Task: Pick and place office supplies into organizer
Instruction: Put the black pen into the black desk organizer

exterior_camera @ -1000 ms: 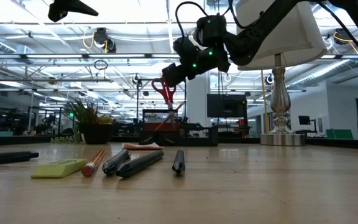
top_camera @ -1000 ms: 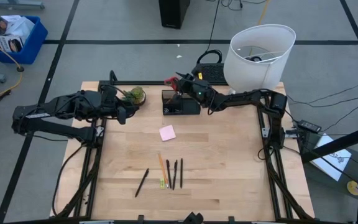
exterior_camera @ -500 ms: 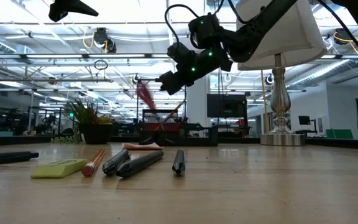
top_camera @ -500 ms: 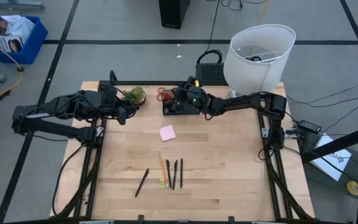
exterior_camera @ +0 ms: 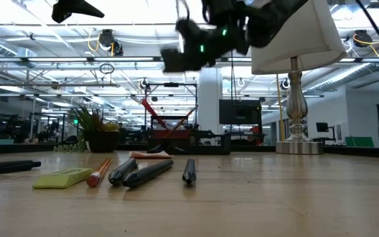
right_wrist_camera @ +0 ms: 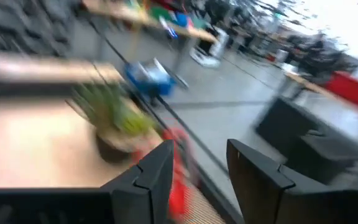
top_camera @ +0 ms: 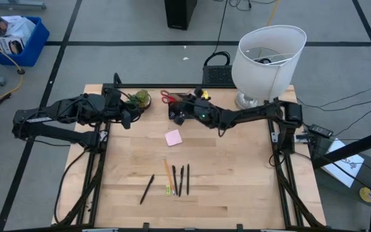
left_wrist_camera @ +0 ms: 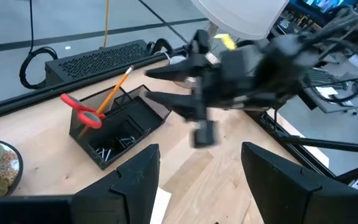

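Note:
The dark organizer [left_wrist_camera: 124, 122] stands at the table's far edge. The red-handled scissors [left_wrist_camera: 82, 111] lean in its taller end, blades down inside and handles [top_camera: 167, 98] sticking out toward the table's left. An orange pencil [left_wrist_camera: 114, 93] leans beside them. My right gripper [left_wrist_camera: 151, 85] hovers open just above the organizer and holds nothing. My left gripper [left_wrist_camera: 201, 186] waits open by the table's left edge. The pink sticky-note pad [top_camera: 173, 137] lies mid-table. Pens [top_camera: 181, 180], a pencil [top_camera: 167, 171] and a yellow-green piece [top_camera: 170, 189] lie near the front.
A small potted plant [top_camera: 142, 98] stands left of the organizer, between it and my left arm. The big white lamp [top_camera: 267, 58] fills the far right corner. One more black pen [top_camera: 147, 189] lies apart near the front. Bare wood lies around the pink pad.
My right gripper brought the scissors down from above the table's far edge into the organizer's taller end and let go of them. The scissors now lean there with the handles out to the left. The gripper has since moved toward the near edge.

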{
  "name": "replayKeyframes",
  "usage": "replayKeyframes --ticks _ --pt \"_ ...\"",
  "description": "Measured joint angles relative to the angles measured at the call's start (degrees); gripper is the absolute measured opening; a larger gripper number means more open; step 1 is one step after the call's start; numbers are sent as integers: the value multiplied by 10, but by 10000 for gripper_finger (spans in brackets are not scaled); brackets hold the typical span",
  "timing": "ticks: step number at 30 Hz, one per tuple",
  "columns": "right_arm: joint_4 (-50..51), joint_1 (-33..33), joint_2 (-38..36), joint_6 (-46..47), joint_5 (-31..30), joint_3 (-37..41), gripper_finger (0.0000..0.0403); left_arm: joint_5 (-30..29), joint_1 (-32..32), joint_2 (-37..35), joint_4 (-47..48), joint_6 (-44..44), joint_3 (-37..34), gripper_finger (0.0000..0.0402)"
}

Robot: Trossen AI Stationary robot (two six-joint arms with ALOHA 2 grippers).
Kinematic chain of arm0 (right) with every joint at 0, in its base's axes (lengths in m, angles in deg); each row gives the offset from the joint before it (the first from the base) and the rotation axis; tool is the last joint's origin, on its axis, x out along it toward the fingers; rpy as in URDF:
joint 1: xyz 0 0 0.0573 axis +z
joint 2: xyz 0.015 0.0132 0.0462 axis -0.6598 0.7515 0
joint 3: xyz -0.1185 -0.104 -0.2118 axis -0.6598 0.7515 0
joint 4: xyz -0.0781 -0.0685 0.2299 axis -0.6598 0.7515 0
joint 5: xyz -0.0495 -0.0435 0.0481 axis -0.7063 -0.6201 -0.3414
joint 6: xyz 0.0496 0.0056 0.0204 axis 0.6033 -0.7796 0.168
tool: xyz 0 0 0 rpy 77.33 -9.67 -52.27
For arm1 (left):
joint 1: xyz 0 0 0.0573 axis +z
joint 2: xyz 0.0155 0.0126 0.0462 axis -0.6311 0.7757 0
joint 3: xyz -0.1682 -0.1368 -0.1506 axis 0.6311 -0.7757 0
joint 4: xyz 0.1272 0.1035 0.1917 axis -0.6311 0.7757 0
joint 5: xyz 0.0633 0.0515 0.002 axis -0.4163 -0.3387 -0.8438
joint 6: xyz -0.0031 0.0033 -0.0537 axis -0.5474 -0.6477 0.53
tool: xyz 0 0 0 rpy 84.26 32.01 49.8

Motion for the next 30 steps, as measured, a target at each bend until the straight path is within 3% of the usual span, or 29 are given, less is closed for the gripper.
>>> replayKeyframes --ticks 7,12,19,30 --pt "39 37 -54 192 21 0 138 0 0 0 0 -19 0 232" --pt "174 64 -74 296 25 0 134 0 0 0 0 -33 0 232" --pt "279 113 -78 496 105 0 133 4 0 0 6 -45 0 232" --pt "386 186 -79 745 177 0 116 105 0 0 30 -39 0 232"
